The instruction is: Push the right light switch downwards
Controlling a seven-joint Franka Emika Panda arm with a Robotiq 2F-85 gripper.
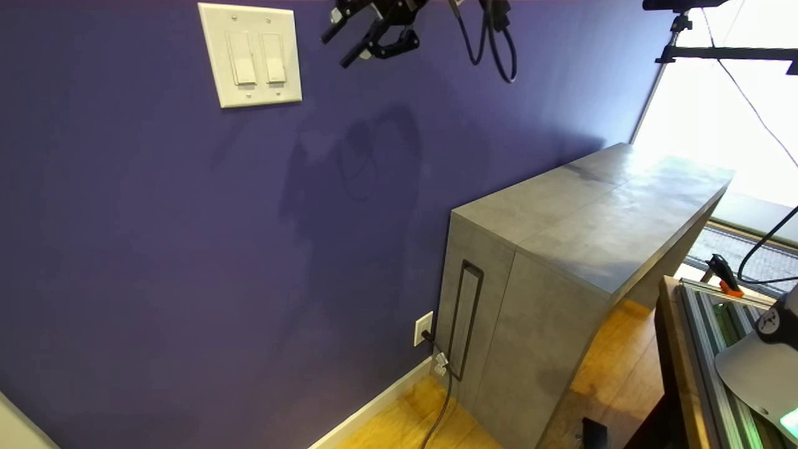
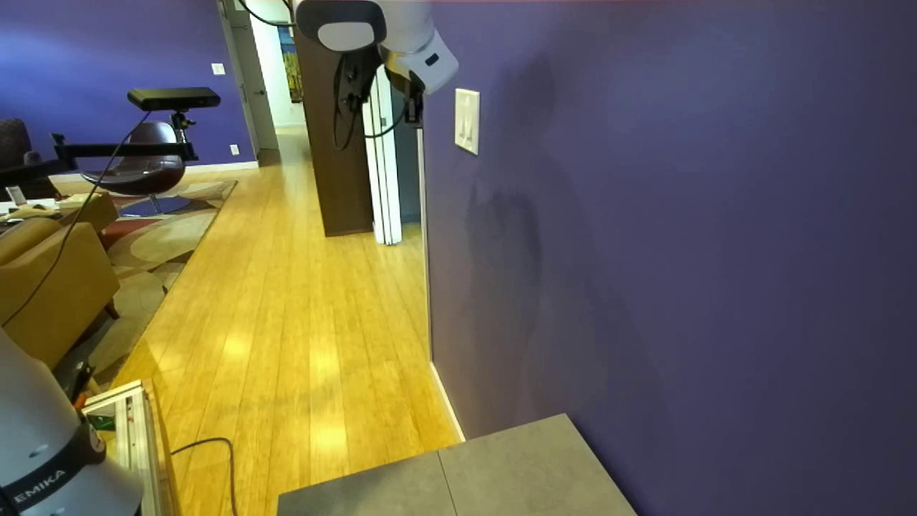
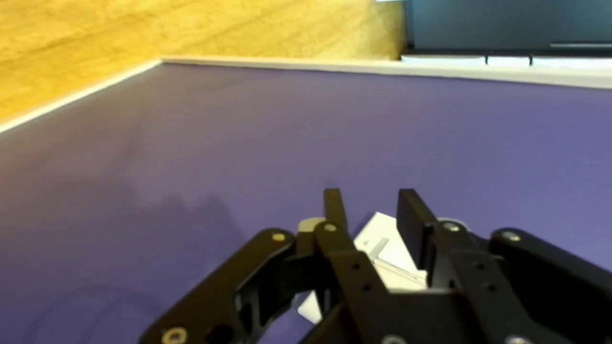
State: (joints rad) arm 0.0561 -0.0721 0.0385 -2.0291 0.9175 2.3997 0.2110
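Observation:
The white double switch plate (image 1: 259, 98) is on the purple wall at upper left in an exterior view, and also shows small and edge-on in an exterior view (image 2: 467, 100). The right light switch (image 1: 274, 59) is the narrow white rocker beside the identical left rocker (image 1: 242, 59). My gripper (image 1: 334, 52) is to the right of the plate, level with the rockers, apart from it. Its fingers are parted and empty. In the wrist view the plate (image 3: 377, 229) shows partly behind the open gripper (image 3: 369, 193); the fingers hide much of it, and I cannot tell the rockers apart there.
A grey desk (image 1: 561, 206) stands against the wall below and to the right. A wall outlet (image 1: 423, 328) with a cord is low beside it. A camera on a stand (image 2: 174, 98) is across the room. Cables hang from the wrist (image 1: 489, 37).

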